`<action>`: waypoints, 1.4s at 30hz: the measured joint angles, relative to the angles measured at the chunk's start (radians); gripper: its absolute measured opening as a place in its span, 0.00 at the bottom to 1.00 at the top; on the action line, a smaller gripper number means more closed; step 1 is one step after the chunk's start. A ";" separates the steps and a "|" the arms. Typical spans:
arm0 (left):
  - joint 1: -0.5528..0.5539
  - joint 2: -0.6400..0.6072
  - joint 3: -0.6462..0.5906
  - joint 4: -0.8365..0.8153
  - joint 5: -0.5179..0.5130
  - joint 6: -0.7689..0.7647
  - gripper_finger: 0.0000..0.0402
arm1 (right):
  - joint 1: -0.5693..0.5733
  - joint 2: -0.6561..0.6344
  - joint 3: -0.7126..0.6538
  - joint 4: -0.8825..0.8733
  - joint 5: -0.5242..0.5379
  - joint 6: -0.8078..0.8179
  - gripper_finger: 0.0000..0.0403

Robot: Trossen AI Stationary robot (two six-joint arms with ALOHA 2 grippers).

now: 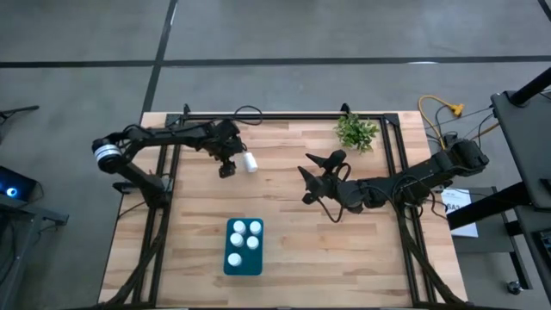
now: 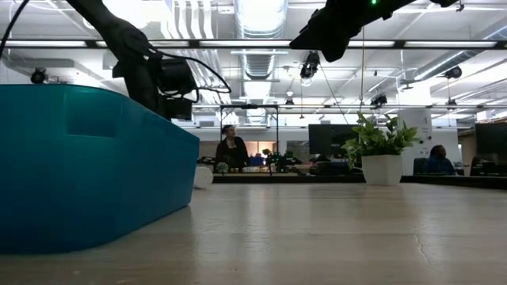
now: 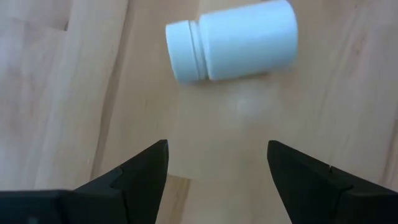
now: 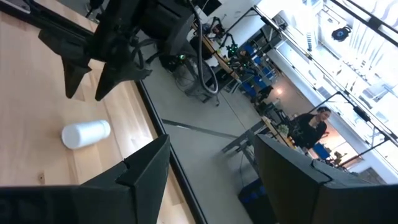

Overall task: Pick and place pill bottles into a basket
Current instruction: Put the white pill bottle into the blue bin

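Though capped, white bottle (image 3: 231, 41) toppled.

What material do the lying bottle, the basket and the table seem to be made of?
Bottle: probably plastic, matte white, smooth, with a ribbed cap edge.
Basket: likely moulded plastic, solid teal, smooth walls with a slight sheen.
Table: wood, pale planks with visible grain and seams.

open left pincer (image 3: 217, 163) above a pill bottle (image 3: 233, 40) lying sideways on the table (image 3: 74, 93).
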 joint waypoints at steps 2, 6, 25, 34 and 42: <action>0.000 -0.009 0.000 0.000 0.000 -0.001 0.64 | 0.000 0.000 0.000 0.000 0.000 0.002 0.56; 0.000 -0.028 0.000 0.006 0.004 -0.009 0.64 | -0.006 0.000 0.000 -0.001 0.000 0.036 0.56; -0.190 -0.432 -0.193 0.835 0.264 -0.261 0.64 | -0.393 -0.002 0.343 -0.802 -0.626 0.750 0.56; -0.367 -0.499 -0.309 1.081 0.185 -0.252 0.64 | -0.703 0.070 0.454 -0.857 -1.212 0.825 0.56; -0.469 -0.468 -0.309 1.087 0.193 -0.173 0.64 | -0.810 0.268 0.526 -0.963 -1.282 0.836 0.56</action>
